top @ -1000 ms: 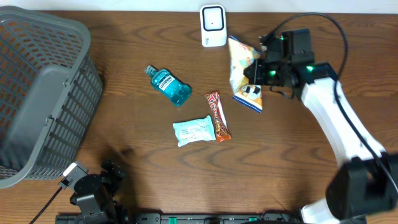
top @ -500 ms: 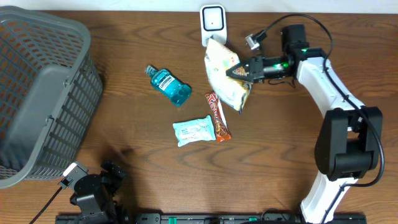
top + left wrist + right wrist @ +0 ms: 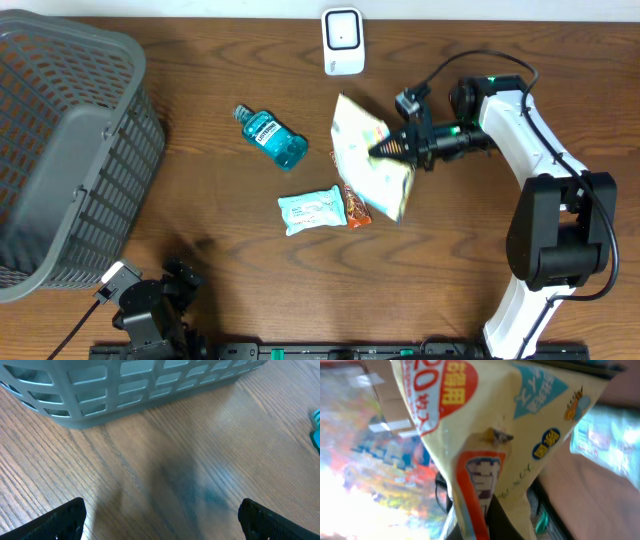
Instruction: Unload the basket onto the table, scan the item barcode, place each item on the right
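Step in hand, as I judge it: presenting the item. The right gripper (image 3: 392, 150), jaws pressed together on the snack bag (image 3: 358, 140), holds it off the table (image 3: 200, 260) right of centre, over the candy bar (image 3: 357, 210) and nearer than the scanner (image 3: 342, 40). The next move likely calls for carrying the bag away from the scanner and setting it down by the wipes pack. Count: one bag, scanner, candy bar, mouthwash bottle (image 3: 270, 136), wipes pack (image 3: 311, 210) and basket (image 3: 100, 45); left gripper (image 3: 160, 510) near-left, jaws spread, holding nothing.

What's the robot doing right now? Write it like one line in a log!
right gripper: shut on snack bag | scanner: apart from bag | left gripper: open, empty, by basket
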You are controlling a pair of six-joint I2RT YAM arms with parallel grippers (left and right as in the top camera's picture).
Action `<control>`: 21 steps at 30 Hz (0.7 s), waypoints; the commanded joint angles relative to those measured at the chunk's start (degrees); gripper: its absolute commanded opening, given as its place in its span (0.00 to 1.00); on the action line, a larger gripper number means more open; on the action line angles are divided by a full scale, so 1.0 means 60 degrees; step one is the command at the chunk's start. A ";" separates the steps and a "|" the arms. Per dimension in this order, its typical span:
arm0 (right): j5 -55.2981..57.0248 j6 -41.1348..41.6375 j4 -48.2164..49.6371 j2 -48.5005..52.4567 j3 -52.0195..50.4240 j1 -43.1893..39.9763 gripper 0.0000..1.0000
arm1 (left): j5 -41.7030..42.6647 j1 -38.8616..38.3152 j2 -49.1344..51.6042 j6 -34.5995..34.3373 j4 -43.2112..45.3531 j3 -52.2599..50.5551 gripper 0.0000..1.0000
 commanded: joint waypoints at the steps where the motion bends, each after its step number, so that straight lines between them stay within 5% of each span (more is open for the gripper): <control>1: 0.0284 -0.3985 -0.1621 -0.0025 0.0109 0.0051 0.01 | -0.0022 0.0033 -0.0047 0.0055 -0.0302 -0.0076 0.98; 21: 0.1461 -0.4229 -0.1708 -0.0084 0.0004 0.1002 0.01 | -0.0018 0.0033 -0.0047 0.0055 -0.0302 -0.0076 0.98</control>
